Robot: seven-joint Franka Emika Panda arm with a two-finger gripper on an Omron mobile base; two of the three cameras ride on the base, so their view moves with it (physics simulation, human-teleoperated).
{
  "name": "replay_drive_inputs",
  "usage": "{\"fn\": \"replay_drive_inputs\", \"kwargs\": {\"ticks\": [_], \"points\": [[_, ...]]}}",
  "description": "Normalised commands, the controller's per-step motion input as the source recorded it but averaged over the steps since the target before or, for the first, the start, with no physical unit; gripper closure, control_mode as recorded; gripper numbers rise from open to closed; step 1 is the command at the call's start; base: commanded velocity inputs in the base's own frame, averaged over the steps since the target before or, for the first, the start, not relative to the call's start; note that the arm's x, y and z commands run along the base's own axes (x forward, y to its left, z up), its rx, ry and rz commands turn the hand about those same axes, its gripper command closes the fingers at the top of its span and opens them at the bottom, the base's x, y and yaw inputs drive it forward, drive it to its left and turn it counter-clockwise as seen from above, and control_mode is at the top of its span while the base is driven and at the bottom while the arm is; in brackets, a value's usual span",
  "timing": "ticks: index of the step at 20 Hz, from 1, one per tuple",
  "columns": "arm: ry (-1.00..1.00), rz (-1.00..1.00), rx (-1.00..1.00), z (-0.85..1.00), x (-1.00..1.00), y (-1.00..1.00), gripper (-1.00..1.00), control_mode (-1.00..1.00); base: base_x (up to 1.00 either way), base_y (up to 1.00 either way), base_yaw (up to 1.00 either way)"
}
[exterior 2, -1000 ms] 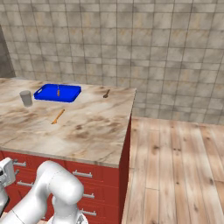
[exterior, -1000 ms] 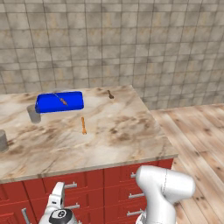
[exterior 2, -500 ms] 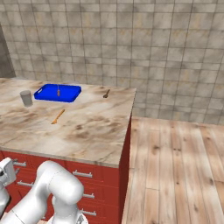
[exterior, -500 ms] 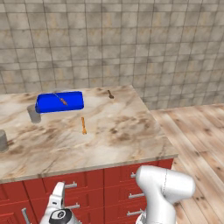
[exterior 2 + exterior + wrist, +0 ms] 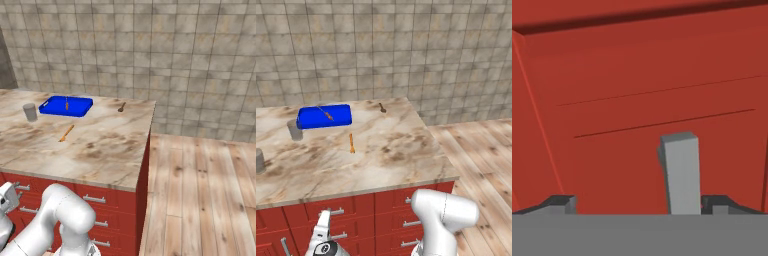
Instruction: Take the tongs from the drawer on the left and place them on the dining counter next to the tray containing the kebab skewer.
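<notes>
Tongs cannot be made out; a grey bar (image 5: 680, 172), maybe the handle of the drawer (image 5: 637, 90), is seen just ahead of the gripper (image 5: 639, 202) in the hand view, standing up between the wide-apart finger tips, a bit to one side. In the left base view, the tray (image 5: 324, 116) with the kebab skewer (image 5: 326, 113) is seen on the dining counter (image 5: 386, 150). In the right base view, an orange utensil (image 5: 66, 133) lies near it.
</notes>
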Motion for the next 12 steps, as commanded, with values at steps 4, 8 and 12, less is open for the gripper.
{"fn": "replay_drive_inputs", "kwargs": {"ticks": [4,8,12], "points": [[0.0,0.0,0.0,0.0,0.1,0.0,1.0,-1.0,0.0,0.0,0.0],[0.0,0.0,0.0,0.0,0.14,0.0,1.0,-1.0,0.0,0.0,0.0],[0.02,0.0,0.0,0.0,0.15,0.0,1.0,-1.0,0.0,0.0,0.0]]}}
